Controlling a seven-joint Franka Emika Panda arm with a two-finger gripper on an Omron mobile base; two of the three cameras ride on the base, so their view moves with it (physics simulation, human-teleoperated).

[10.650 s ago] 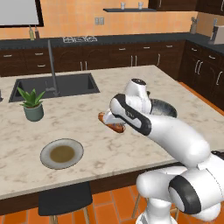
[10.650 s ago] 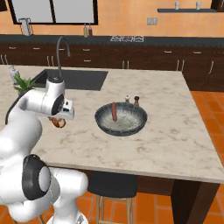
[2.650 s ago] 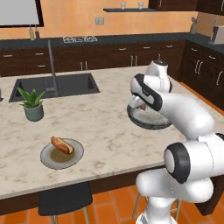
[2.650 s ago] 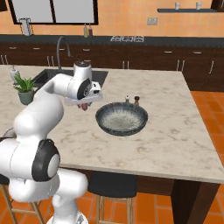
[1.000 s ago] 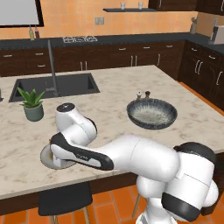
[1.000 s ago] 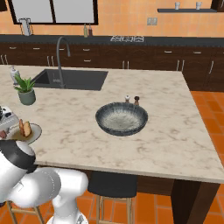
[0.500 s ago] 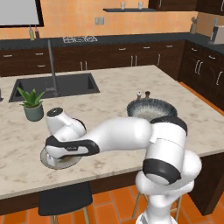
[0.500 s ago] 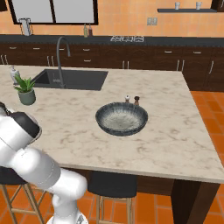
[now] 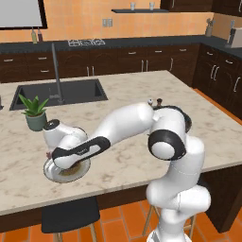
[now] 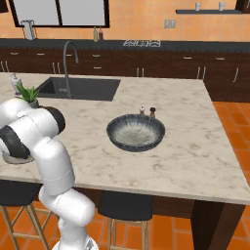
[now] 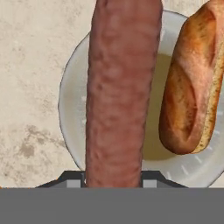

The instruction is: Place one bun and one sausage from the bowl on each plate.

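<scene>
Left base view: the pale marble desk (image 9: 127, 94) spans the room, with the white arm bent low toward eight o'clock. At about two o'clock, behind the arm's elbow, sits the wide dark speckled bowl (image 10: 135, 132), which looks empty, matte and heavy. The olive-brown plate (image 9: 66, 169) with its grey rim lies near the desk's front edge, under the hand. In the hand view the gripper (image 11: 114, 177) is clamped narrow on a long pinkish sausage (image 11: 120, 87), held lengthwise above that plate. A crusty golden bun (image 11: 194, 83) already lies on the plate at three o'clock. I judge the sausage soft, slightly greasy and light, best gripped mid-length; the bun is light and crushable, better taken across its sides.
</scene>
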